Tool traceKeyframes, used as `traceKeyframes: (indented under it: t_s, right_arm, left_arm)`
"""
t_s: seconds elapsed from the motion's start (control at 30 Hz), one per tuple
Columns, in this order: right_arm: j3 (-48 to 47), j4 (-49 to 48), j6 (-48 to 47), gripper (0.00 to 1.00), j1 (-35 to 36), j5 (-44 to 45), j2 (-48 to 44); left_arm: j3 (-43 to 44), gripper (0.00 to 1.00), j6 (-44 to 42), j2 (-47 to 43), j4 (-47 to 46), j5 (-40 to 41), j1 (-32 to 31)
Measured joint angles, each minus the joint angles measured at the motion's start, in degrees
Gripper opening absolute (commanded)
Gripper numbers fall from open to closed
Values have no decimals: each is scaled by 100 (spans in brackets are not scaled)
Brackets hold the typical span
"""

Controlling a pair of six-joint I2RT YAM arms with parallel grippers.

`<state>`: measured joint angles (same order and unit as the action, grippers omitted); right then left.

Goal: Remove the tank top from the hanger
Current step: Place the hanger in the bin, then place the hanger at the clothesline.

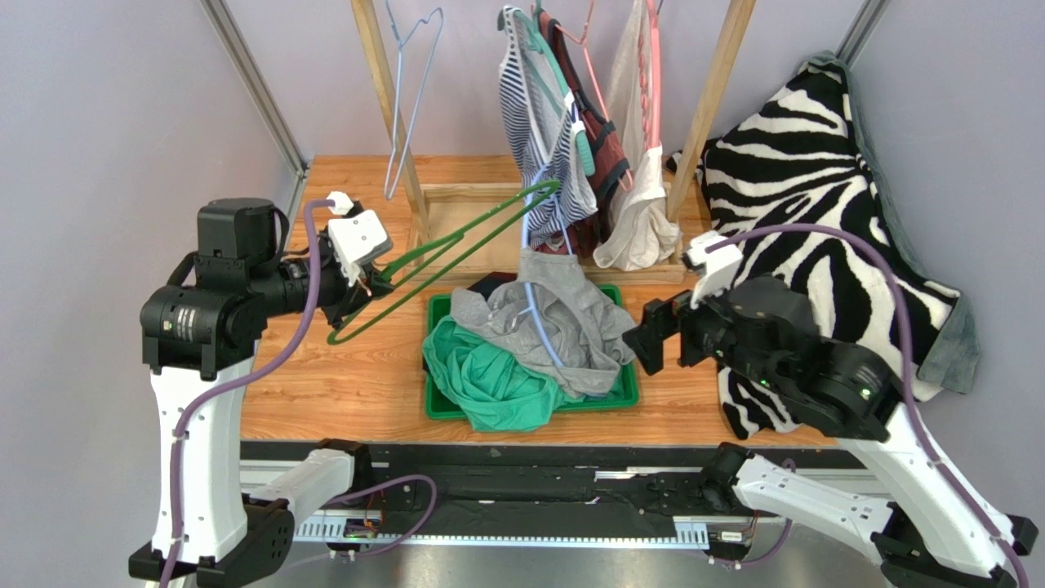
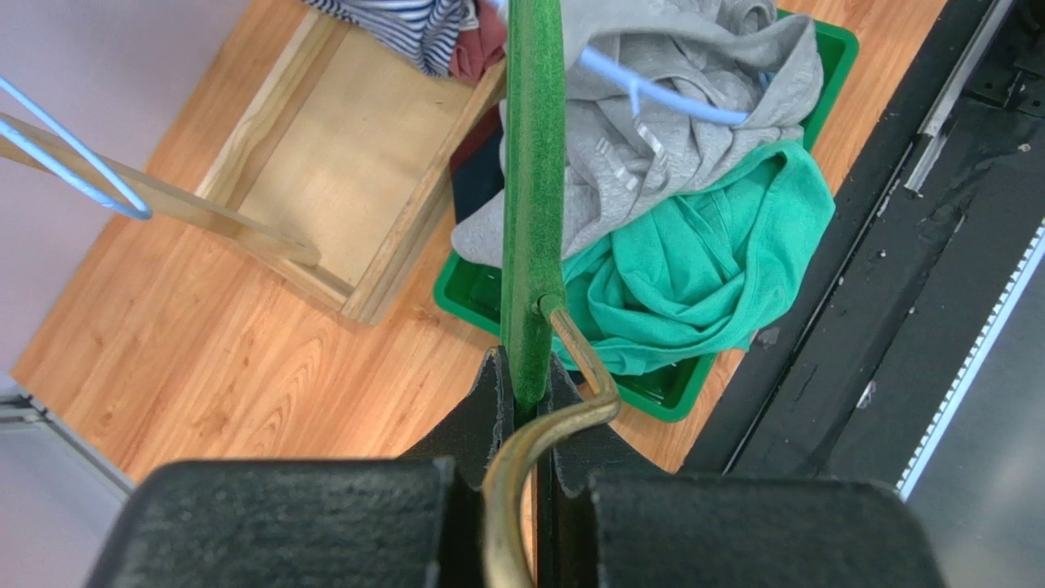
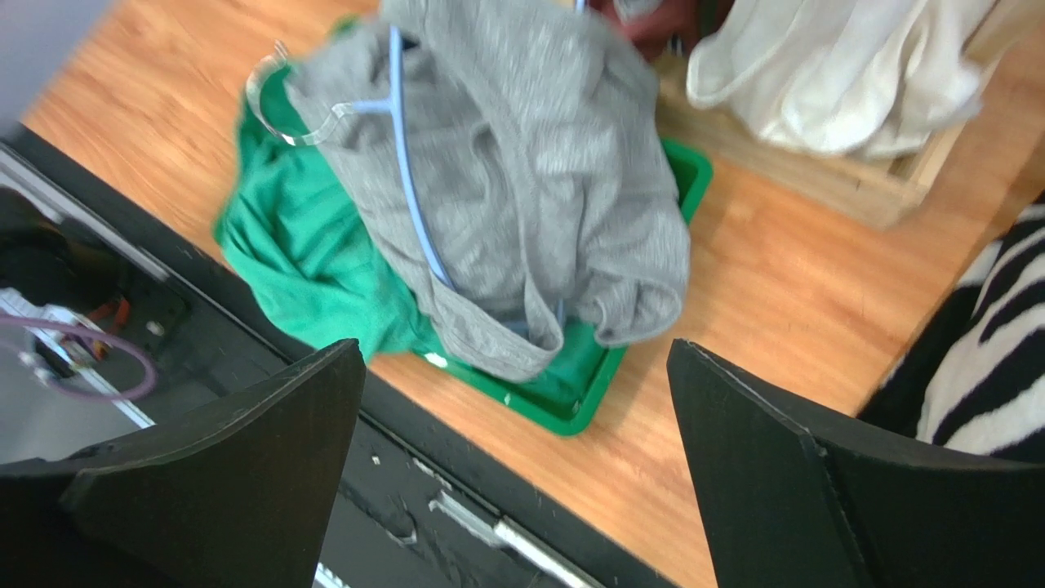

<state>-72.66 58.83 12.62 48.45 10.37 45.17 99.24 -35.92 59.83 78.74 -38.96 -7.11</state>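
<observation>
My left gripper (image 1: 368,284) is shut on a bare green velvet hanger (image 1: 466,239) near its brass hook and holds it in the air, left of the tray. In the left wrist view the hanger (image 2: 534,184) runs up from my closed fingers (image 2: 491,404). A teal-green tank top (image 1: 485,374) lies crumpled in the green tray (image 1: 628,392), with a grey garment (image 1: 552,319) on a light blue hanger (image 3: 411,196) on top of it. My right gripper (image 1: 648,333) is open and empty, just right of the tray; the right wrist view shows it (image 3: 515,466) above the table's front edge.
A wooden rack (image 1: 705,110) at the back holds striped (image 1: 540,110), maroon and white (image 1: 638,208) garments and an empty blue hanger (image 1: 411,98). A zebra-print blanket (image 1: 810,172) covers the right side. A black rail (image 1: 552,472) runs along the near edge.
</observation>
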Motion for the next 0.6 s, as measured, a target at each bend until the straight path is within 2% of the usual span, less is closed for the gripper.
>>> traceKeyframes:
  t_s: [0.17, 0.3, 0.47, 0.6]
  right_arm:
    - [-758, -334, -289, 100, 92, -190, -39]
    - [-1580, -835, -938, 100, 774, -260, 450]
    - [-2439, -1036, -2079, 96, 2277, 120, 1462]
    - [-2618, -966, -2658, 93, 2673, 149, 2107]
  left_arm:
    - [2, 0, -48, -90, 2, 116, -153]
    - [-76, 0, 9, -31, -33, 391, -907]
    - [-483, 0, 258, 133, 4, 664, -2144]
    - [-597, 0, 372, 348, -2, 789, -2538]
